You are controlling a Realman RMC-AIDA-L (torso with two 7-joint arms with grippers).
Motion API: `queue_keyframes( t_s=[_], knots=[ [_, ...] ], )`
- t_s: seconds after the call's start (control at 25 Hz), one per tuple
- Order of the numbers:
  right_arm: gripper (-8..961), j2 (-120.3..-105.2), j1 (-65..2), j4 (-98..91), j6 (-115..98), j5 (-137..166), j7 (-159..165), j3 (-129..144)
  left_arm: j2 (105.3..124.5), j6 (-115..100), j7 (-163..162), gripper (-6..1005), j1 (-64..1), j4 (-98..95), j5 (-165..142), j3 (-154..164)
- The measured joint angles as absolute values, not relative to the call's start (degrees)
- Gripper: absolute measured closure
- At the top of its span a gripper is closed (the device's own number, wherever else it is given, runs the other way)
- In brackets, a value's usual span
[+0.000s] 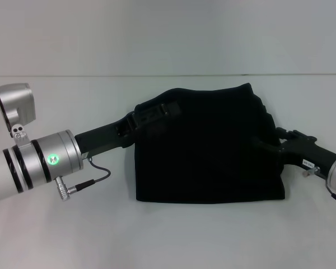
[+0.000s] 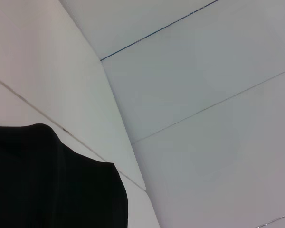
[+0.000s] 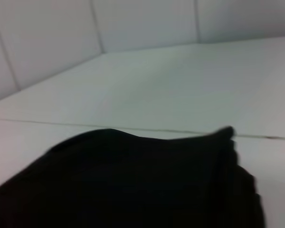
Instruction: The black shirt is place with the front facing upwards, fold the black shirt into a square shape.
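black shirt [image 1: 207,148]: folded block on table [image 1: 168,235]
left gripper [image 1: 151,115]: above shirt's left side, state unclear
right gripper [image 1: 271,143]: at shirt's right edge, state unclear

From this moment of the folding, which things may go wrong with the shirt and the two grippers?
1. The right gripper reaches in at the side of the black shirt; pulling out may drag a layer and undo the fold.
2. The top edge bulges on the left and rises to a corner on the right, so the shape may end uneven instead of square.
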State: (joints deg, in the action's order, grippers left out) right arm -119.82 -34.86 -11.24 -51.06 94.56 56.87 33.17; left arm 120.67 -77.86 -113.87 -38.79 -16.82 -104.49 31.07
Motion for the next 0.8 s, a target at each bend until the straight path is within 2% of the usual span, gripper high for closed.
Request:
queue_keyframes(
  t_s=[0.28,0.52,0.64,0.8],
  knots=[
    [144,-119.77,-34.3,-11.6,-51.6,94.6,57.9,31.1,120.54,-77.6,-113.9,113,-38.5,-16.9,-104.7,31.2],
    [145,-119.41,-32.2,-16.2,-60.6,94.7,61.9,26.4,119.91,-78.0,-113.9,113,-38.3,-16.9,-104.9,31.5],
    [145,-118.07,-32.9,-22.9,-61.7,98.0,76.7,29.4,118.56,-79.3,-113.9,113,-38.3,-17.0,-105.2,32.8],
    [145,-114.09,-36.2,-29.1,-63.2,105.5,100.0,37.1,115.26,-81.6,-113.4,113,-37.0,-17.4,-105.3,36.6]
  ],
)
